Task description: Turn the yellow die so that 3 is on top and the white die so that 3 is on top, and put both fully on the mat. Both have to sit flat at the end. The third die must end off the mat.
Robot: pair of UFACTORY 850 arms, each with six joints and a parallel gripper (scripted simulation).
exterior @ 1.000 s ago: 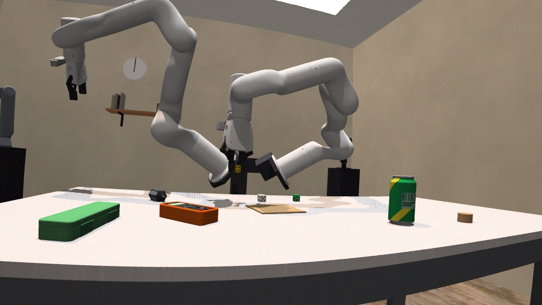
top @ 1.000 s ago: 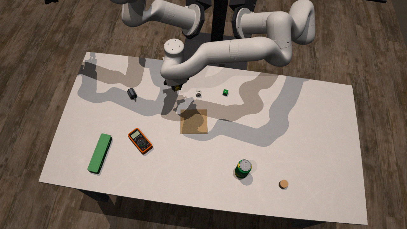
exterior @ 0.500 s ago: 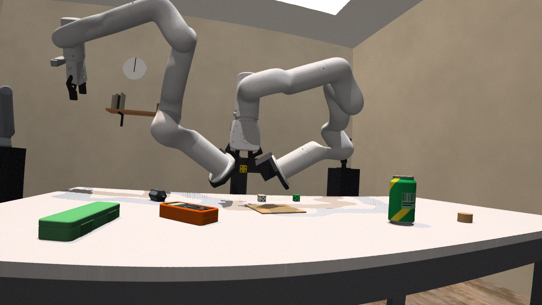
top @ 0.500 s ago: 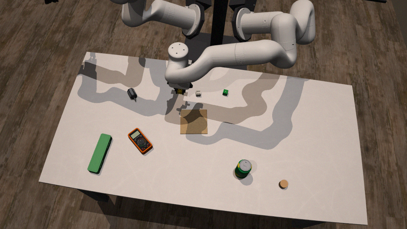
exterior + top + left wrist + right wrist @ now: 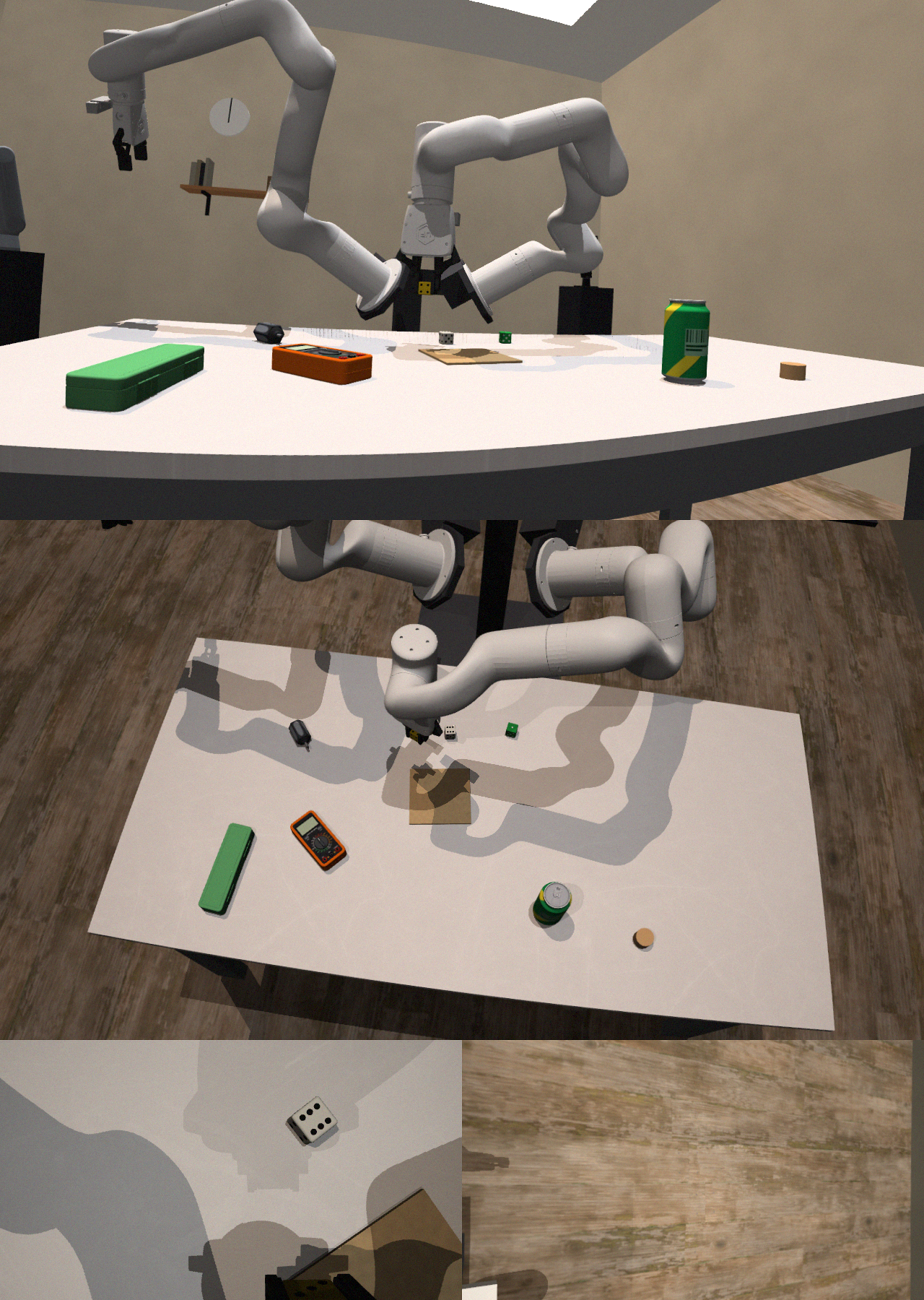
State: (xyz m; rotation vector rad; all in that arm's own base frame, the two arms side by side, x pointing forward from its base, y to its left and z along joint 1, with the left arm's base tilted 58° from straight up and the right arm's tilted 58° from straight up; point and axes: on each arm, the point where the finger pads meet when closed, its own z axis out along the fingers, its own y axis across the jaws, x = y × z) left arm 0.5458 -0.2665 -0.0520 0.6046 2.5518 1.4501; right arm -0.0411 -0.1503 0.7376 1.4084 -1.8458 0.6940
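My left gripper (image 5: 419, 734) (image 5: 426, 282) (image 5: 307, 1289) is shut on the yellow die (image 5: 424, 288) (image 5: 301, 1285), above the table behind the mat. The die's side toward the exterior camera shows 4. In the left wrist view a diagonal row of three pips shows on its face, cut off by the frame. The white die (image 5: 450, 730) (image 5: 445, 337) (image 5: 315, 1119) sits flat off the mat with 6 on top. The green die (image 5: 511, 729) (image 5: 504, 336) sits off the mat with 1 on top. The mat (image 5: 439, 815) (image 5: 455, 359) (image 5: 408, 1217) bears no die. My right gripper (image 5: 133, 158) is open and empty, high at the far left.
A dark faceted object (image 5: 299, 732) (image 5: 268, 333) lies left of the dice. An orange multimeter (image 5: 318, 840) (image 5: 321, 364) and a green case (image 5: 227, 867) (image 5: 135, 376) lie left of the mat. A green can (image 5: 552, 903) (image 5: 685, 340) and a small tan disc (image 5: 643, 937) (image 5: 792, 370) stand at the front right.
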